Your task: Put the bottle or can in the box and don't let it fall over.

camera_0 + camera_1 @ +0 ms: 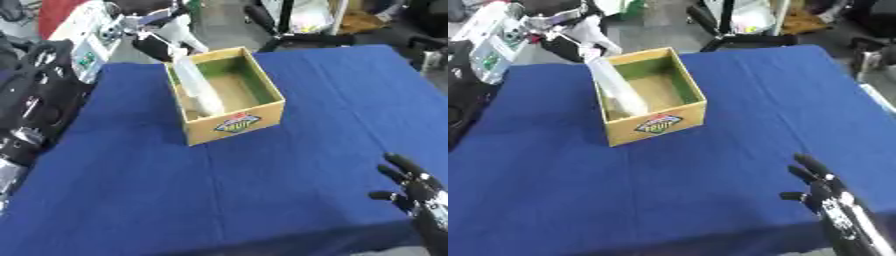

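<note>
Clear plastic bottle (pixel 197 87) is leaning inside the cardboard box (pixel 234 124) on the blue surface (pixel 262 190), my left hand (pixel 162 46) gripping its top with curled fingers. I'm resting my right hand (pixel 826 192) open, lower right.

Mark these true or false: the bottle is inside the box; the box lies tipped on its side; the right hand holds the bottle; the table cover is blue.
1. The bottle is inside the box: true; it leans against the box's left wall.
2. The box lies on its side: false; it stands upright, open top up.
3. The right hand holds the bottle: false; it rests open near the lower right corner.
4. The table cover is blue: true.
</note>
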